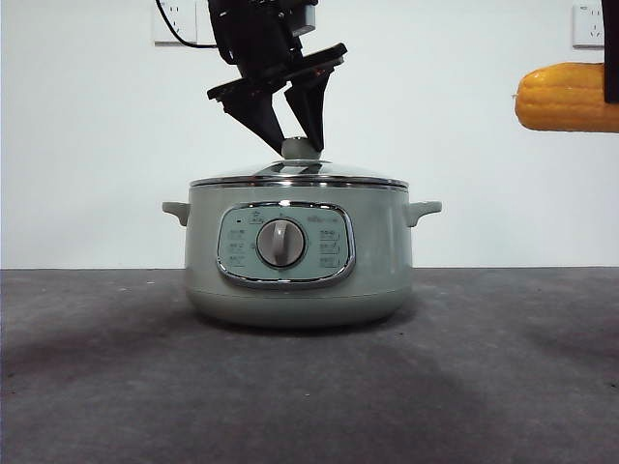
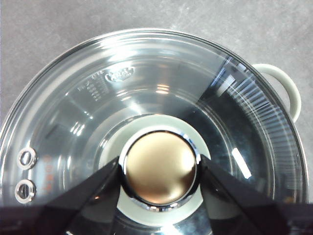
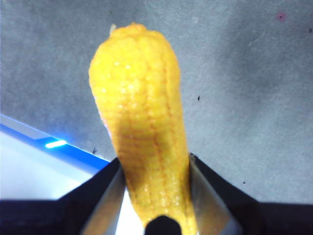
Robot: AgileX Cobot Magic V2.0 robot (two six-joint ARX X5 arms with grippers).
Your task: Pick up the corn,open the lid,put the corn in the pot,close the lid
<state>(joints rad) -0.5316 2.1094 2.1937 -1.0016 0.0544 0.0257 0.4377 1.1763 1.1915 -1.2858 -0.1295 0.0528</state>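
Front view: pot (image 1: 298, 259) resting on grey tabletop (image 1: 106, 387), directly beneath left pincer (image 1: 298, 137). Lid (image 1: 300, 175) seated on pot rim, closed. Left pincer lowered from above, jaws spread to either side of knob (image 1: 301, 148), tips below knob top. Dial (image 1: 281, 243) centred in control panel (image 1: 285, 245), below pincer. Corn (image 1: 567, 98) held in the air at right edge of frame, lying roughly level, well apart from pot and higher than lid. Wall sockets (image 1: 176, 21) behind pincer on white wall.

Left wrist view: left pincer (image 2: 160, 171) set narrowly around knob (image 2: 160, 169), one jaw at each side, at or very near chrome ring; firm contact not discernible. Glass lid (image 2: 146, 98) spread out beyond jaws, two small rivets (image 2: 26, 174) near rim. One pot handle (image 2: 286, 88) projecting past lid edge.

Right wrist view: right pincer (image 3: 155, 188) clamped on corn (image 3: 142, 122), jaws pressed against both sides of cob's narrower end. Thicker end pointing away from pincer. Grey tabletop (image 3: 244, 88) beyond cob.
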